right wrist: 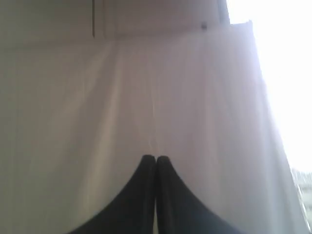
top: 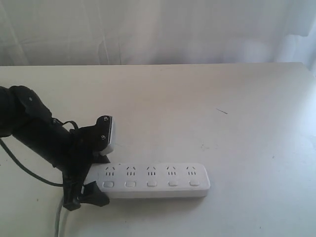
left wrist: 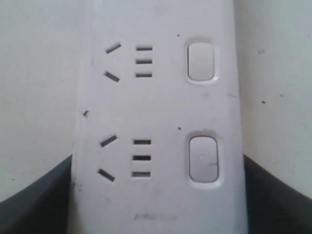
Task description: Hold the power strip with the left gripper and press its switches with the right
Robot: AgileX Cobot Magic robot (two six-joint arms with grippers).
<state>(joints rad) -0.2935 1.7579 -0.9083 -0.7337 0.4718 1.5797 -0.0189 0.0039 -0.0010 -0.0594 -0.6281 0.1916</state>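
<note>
Left claw [top: 94, 178]: clamped on 1 power strip [top: 161, 177] | switches [top: 151, 183]: 5 | right claw [right wrist: 156, 168]: together

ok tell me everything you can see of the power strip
The power strip is a long, flat white plastic bar with rounded ends, lying flat on the white table. Five socket groups run along it, each with a rounded push button beside it, so the switches form a row. The left gripper straddles one end, a dark finger against each long side. A pale cord trails out from under the gripper there. Small dark specks mark its surface.
</note>
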